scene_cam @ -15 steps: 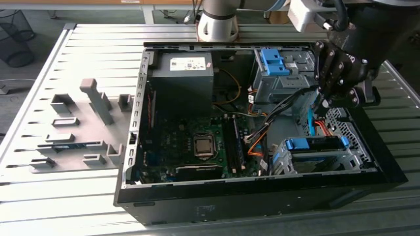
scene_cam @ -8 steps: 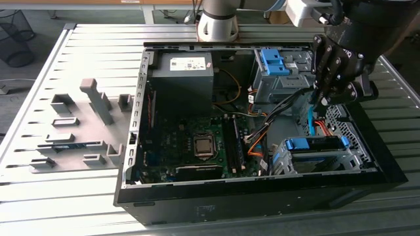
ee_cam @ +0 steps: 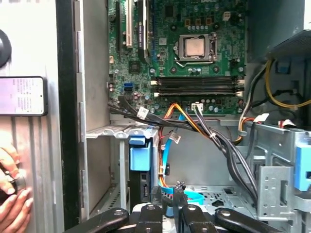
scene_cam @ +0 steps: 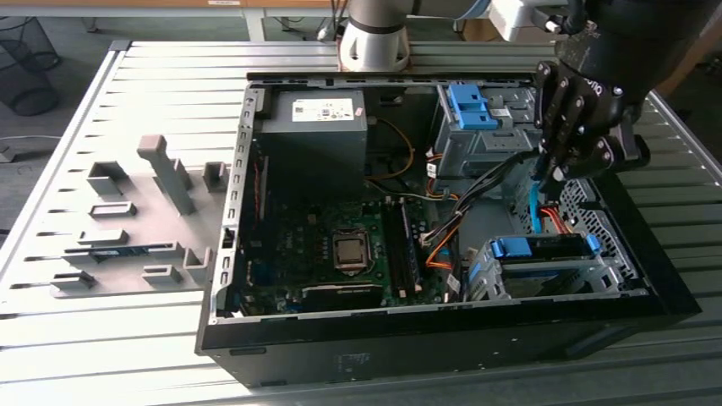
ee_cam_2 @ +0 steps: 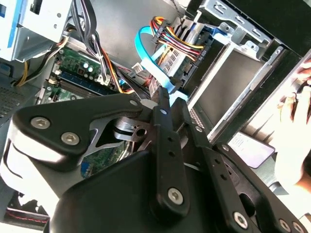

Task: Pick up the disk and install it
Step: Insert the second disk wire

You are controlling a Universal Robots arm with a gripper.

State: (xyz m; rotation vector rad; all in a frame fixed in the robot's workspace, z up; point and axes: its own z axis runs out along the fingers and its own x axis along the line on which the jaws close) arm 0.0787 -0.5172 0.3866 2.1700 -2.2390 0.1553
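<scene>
Down inside the open computer case (scene_cam: 451, 326) on the slatted counter (scene_cam: 113, 338) with the tool (scene_cam: 553, 176), its jaws drawn together right at the flat blue cable (scene_cam: 528, 203). Impossible to tell whether pinching that cable or merely touching it. Holding no disk.

Judging by the blue frame, the disk (scene_cam: 539, 249) sitting in the metal cage (scene_cam: 488, 279) at the case's front corner, just below the tool in the exterior view; also in the first wrist view (ee_cam: 139, 158), tucked in the cage beside the cable bundle (ee_cam: 194, 126).

Risks, as a judgement: snagging or tugging the blue cable or the orange and black wires and pulling a plug loose; scraping the cage wall; nudging the disk crooked in its rails. Also a person's hand (ee_cam: 9, 194) and a phone (ee_cam: 22, 95) close beside the case.

White sticker (scene_cam: 321, 107) on the dark grey box (scene_cam: 310, 144): print too small to make out. Same for the phone screen.
</scene>
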